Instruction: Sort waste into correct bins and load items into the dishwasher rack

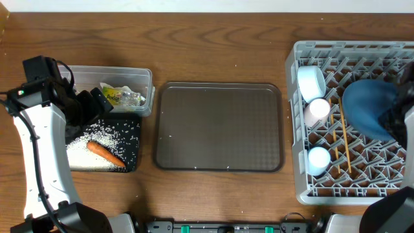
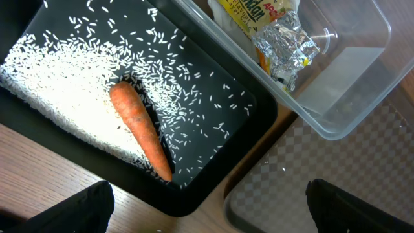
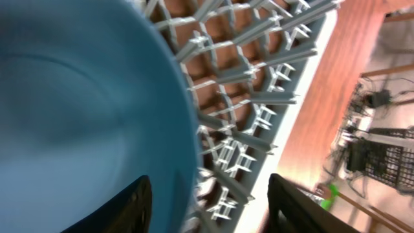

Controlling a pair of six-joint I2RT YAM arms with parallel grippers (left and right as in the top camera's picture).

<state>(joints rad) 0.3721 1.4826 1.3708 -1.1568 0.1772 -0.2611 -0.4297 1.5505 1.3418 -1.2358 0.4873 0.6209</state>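
The crumpled wrapper (image 1: 120, 97) lies in the clear tub (image 1: 143, 76). Rice (image 1: 87, 144) and the carrot (image 1: 105, 153) lie in the black tray (image 1: 132, 139). My left gripper (image 1: 96, 105) hovers over the meeting edges of tub and tray, open and empty (image 2: 217, 210); its wrist view shows the carrot (image 2: 139, 129), rice (image 2: 58, 84), wrapper (image 2: 275, 35) and tub (image 2: 352, 84). The rack (image 1: 304, 188) holds the blue plate (image 1: 367, 105), bowl (image 1: 310, 81), pinkish-white cup (image 1: 317, 110), light-blue cup (image 1: 318, 159) and chopsticks (image 1: 343, 139). My right gripper (image 1: 393, 122) is open astride the plate's rim (image 3: 210, 207).
A large dark-brown serving tray (image 1: 218, 126) lies between the bins and the rack, its corner showing in the left wrist view (image 2: 291, 194). The rack's lattice (image 3: 259, 110) fills the right wrist view beside the plate (image 3: 84, 97). Cables and a stand lie beyond the table's right edge.
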